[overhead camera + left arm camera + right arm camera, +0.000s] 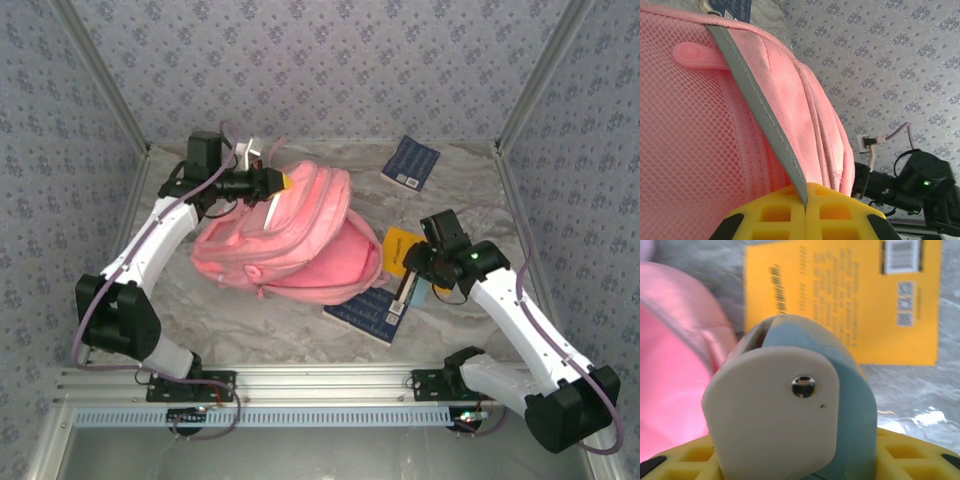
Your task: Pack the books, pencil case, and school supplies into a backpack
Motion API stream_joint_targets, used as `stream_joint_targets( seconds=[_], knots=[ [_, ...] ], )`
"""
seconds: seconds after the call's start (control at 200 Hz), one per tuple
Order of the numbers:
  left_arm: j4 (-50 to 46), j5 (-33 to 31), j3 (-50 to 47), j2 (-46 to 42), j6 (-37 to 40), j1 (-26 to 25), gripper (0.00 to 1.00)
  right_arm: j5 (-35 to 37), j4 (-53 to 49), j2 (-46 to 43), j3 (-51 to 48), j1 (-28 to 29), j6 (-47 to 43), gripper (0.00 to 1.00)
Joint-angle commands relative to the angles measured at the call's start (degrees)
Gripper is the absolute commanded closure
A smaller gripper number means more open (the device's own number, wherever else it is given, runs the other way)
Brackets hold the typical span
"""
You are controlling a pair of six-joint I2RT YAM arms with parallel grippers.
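My left hand (806, 202) pinches the grey trim (760, 115) of the backpack (695, 150); my right hand (795, 465) clamps the pencil case (790, 400), with the yellow book (850, 300) lying beyond.

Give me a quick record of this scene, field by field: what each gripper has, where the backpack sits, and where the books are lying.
left gripper: shut on the grey strip of the backpack
right gripper: closed on the pencil case, above the yellow book
backpack: lying mid-table
far navy book: flat, far right, apart from the rest
near navy book: flat, at the backpack's near right edge
yellow book: flat, right of the backpack
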Motion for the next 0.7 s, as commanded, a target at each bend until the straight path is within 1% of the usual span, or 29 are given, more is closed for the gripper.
stream_joint_targets(
  seconds=[0.0,0.14,0.19,0.21,0.255,0.36,0.47,0.535,0.695],
  knots=[
    [2.9,5.3,5.9,-2.0,2.5,-0.6,1.0,-1.1,4.1,0.7,3.9,2.1,2.2,0.51],
    [3.1,8.8,7.5,-2.1,4.3,-0.6,1.0,-6.9,14.9,4.3,3.9,4.1,4.5,0.51],
    [3.7,10.1,7.5,-2.2,4.6,-0.6,1.0,-10.1,21.5,6.3,3.6,4.7,4.4,0.52],
    [3.8,10.5,7.5,-2.3,4.8,-0.5,1.0,-10.8,22.6,6.9,3.5,5.1,4.3,0.52],
    [3.8,11.0,7.3,-2.5,5.4,-0.5,1.0,-12.0,26.3,8.9,3.6,5.6,4.3,0.52],
    [4.3,12.0,6.1,-3.3,6.5,-0.4,1.0,-18.3,37.1,13.3,2.7,5.8,3.8,0.54],
    [5.7,12.8,4.3,-4.4,6.8,-0.4,1.0,-23.8,46.3,18.8,2.7,6.0,6.4,0.57],
    [6.6,12.7,3.4,-5.0,6.7,-0.4,1.0,-23.3,49.0,21.1,2.8,6.3,10.5,0.57],
    [8.1,12.7,2.0,-5.6,6.4,-0.3,1.0,-14.8,58.3,24.8,1.8,9.0,24.8,0.57]
  ],
)
